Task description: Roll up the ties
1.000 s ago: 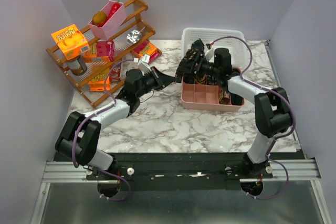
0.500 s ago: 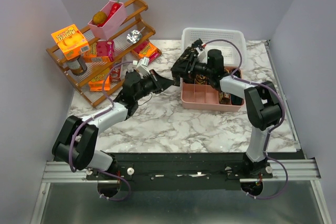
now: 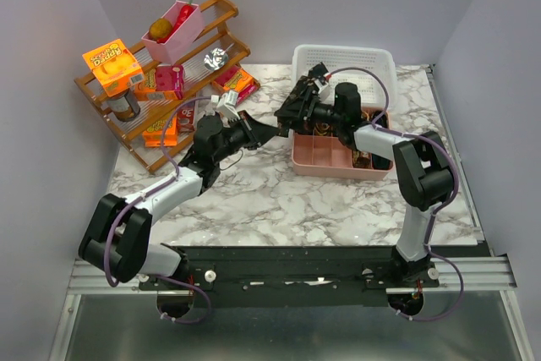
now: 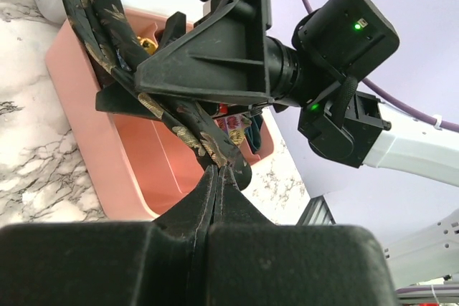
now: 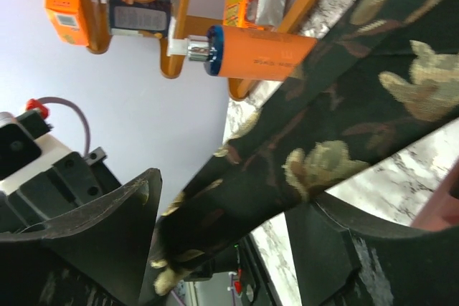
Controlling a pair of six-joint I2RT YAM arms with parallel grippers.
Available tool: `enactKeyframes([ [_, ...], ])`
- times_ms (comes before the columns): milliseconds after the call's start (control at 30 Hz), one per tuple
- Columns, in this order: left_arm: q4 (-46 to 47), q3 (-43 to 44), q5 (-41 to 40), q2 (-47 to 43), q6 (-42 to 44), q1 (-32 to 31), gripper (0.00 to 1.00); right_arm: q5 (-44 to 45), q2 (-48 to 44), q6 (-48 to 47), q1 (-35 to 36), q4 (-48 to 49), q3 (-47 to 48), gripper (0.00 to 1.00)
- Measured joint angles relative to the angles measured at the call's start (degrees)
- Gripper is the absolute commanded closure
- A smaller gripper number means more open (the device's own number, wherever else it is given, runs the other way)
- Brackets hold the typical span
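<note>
A black tie (image 4: 107,16) with a gold-brown pattern hangs taut in the air between my two grippers, over the left edge of the pink compartment tray (image 3: 334,166). My left gripper (image 4: 217,171) is shut on the tie's tip; from above it (image 3: 270,131) sits just left of the tray. My right gripper (image 3: 286,114) is close behind it, open. The tie (image 5: 323,127) runs through the wide gap between that gripper's fingers (image 5: 233,202) and rests against one finger. Small dark and gold coils (image 3: 325,128) lie in the tray's back compartments.
A white basket (image 3: 372,61) stands behind the tray. At the left is a slanted wooden rack (image 3: 152,116) with an orange carton (image 3: 112,65), a pink bin (image 3: 173,31) and packets. An orange bottle (image 5: 265,51) stands by the rack. The table's right edge (image 3: 456,158) is close to the tray.
My right gripper has moved a little further left, beside my left gripper. My left arm has drawn slightly back to the left, still holding the tie's tip.
</note>
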Motion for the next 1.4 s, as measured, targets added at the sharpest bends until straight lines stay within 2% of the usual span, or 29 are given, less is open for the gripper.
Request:
enactKeyframes([
  [167, 0.28, -0.09, 0.13, 0.0, -0.04, 0.0, 1.0, -0.87, 0.0, 2.95, 0.0, 4.92, -0.22, 0.34],
  [200, 0.48, -0.15, 0.15, 0.0, -0.07, 0.0, 1.0, -1.01, 0.07, 3.8, 0.0, 6.27, -0.31, 0.49],
  [300, 1.16, -0.83, 0.15, 0.0, -0.2, 0.0, 1.0, -1.42, 0.37, 6.27, 0.0, 10.54, -0.59, 0.8],
  [367, 1.29, -1.66, 0.15, 0.0, -0.22, 0.0, 1.0, -1.77, 0.55, 7.78, 0.0, 12.72, -0.79, 0.8],
  [467, 1.27, -2.99, 0.09, -0.26, -0.22, 0.09, 1.0, -2.01, 0.66, 8.96, 0.0, 14.29, -1.14, 0.74],
  [567, 1.25, -4.0, 0.07, -1.42, -0.24, 0.39, 1.0, -2.25, 0.87, 10.25, 0.0, 16.7, -1.99, 0.51],
  [600, 1.25, -4.17, 0.07, -1.97, -0.26, 0.46, 1.0, -2.29, 0.98, 10.95, 0.0, 18.16, -2.49, 0.34],
  [733, 2.19, -4.35, 0.11, -3.91, -1.01, 1.16, 1.0, -2.64, 1.64, 13.79, 0.0, 24.76, -5.29, 0.09],
  [1000, 8.55, -6.25, 2.03, -3.72, -4.0, 1.62, 1.0, -3.21, 4.13, 19.26, 0.0, 35.87, -6.93, 0.07],
  [1400, 12.83, -7.3, 3.21, -3.61, -6.69, 1.64, 1.0, -3.5, 4.28, 21.79, 0.76, 41.83, -12.37, 0.06],
])
